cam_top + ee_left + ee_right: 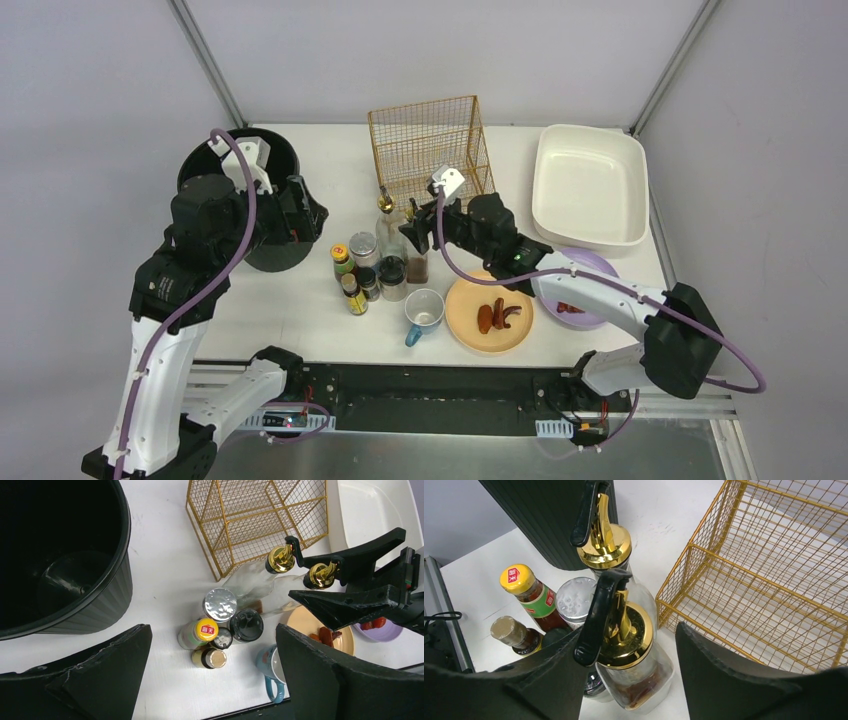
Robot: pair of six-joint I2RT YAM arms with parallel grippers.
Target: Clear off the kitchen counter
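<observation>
Where kitchen counter [290, 300] lies below, right gripper [629, 635] part-open — straddling gold-capped bottle [636, 677], unclamped.

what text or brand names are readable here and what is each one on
"海天": red square on the yellow cap of the green-labelled sauce bottle.
Red mark on its neck label: too blurred to read.
Labels on the other bottles: too small to read.
No other text readable.

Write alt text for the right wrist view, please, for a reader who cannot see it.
Two black fingers stand open on either side of a glass dispenser bottle with a gold pump top. Behind it are a second gold-topped dispenser and small sauce bottles; a gold wire rack is at the right, on the white kitchen counter.
</observation>
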